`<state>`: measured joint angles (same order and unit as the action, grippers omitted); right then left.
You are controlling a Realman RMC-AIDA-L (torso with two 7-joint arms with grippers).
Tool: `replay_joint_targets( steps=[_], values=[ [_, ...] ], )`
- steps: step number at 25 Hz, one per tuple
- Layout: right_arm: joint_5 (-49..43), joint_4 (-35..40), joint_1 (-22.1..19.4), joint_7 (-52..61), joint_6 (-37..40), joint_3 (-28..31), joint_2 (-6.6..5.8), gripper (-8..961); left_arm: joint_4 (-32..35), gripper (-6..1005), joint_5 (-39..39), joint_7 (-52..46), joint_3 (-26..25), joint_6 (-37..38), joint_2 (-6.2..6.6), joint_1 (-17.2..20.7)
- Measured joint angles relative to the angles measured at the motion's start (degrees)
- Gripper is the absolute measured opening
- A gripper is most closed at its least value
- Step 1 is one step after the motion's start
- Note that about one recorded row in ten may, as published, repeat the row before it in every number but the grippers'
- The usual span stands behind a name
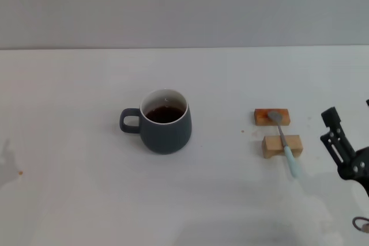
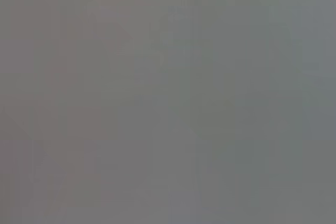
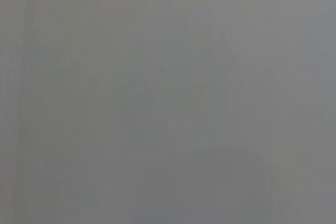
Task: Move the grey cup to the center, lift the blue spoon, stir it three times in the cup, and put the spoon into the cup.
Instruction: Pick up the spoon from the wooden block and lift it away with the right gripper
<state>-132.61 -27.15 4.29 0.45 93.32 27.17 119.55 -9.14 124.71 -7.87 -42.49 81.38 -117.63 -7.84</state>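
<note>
Head view: cup (image 1: 165,124) upright near the middle of the table (image 1: 69,84), handle pointing to the robot's left, dark brown liquid inside below the white rim. Well to the robot's right of it, two small wooden blocks, the far block (image 1: 271,117) and the near block (image 1: 282,146), set just apart, one behind the other. Spoon (image 1: 285,140) laid across both: metal bowl resting on the far block, neck crossing the near block, pale blue handle sticking out past it toward the robot and slanting down close to the table. Right gripper (image 1: 345,142) at the right edge of the view, near the spoon's handle end but apart from it, on the side away from the cup; nothing between its dark fingers, and only part of it in frame, but the jaws stand wide apart. Spoon wholly outside the jaws, untouched. Left gripper out of view.

Left wrist view: plain grey blur, nothing distinguishable.

Right wrist view: likewise a flat grey blur, no cup, spoon or fingers to make out.
</note>
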Motion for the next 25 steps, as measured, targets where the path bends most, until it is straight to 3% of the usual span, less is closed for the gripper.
replay_joint_targets(
  steps=[12, 19, 22, 25],
  values=[
    [16.67, 0.07, -2.04, 0.0, -5.11, -11.17, 0.14, 817, 4.12, 375, 0.36, -4.72, -0.43, 0.03, -0.2, -0.05],
    [18.05, -0.15, -2.46, 0.0, -8.31, -12.32, 0.23, 817, 5.01, 608, 0.31, -4.74, -0.51, -1.08, -0.18, -0.73],
    [18.08, -0.49, -2.08, 0.01, -10.63, -12.23, 0.25, 817, 5.43, 811, 0.25, -4.77, -0.56, -1.59, -0.15, -1.19],
    [18.09, -0.59, -1.87, 0.01, -11.94, -11.92, 0.25, 817, 5.46, 833, 0.25, -4.78, -0.57, -1.6, -0.15, -1.25]
  ],
)
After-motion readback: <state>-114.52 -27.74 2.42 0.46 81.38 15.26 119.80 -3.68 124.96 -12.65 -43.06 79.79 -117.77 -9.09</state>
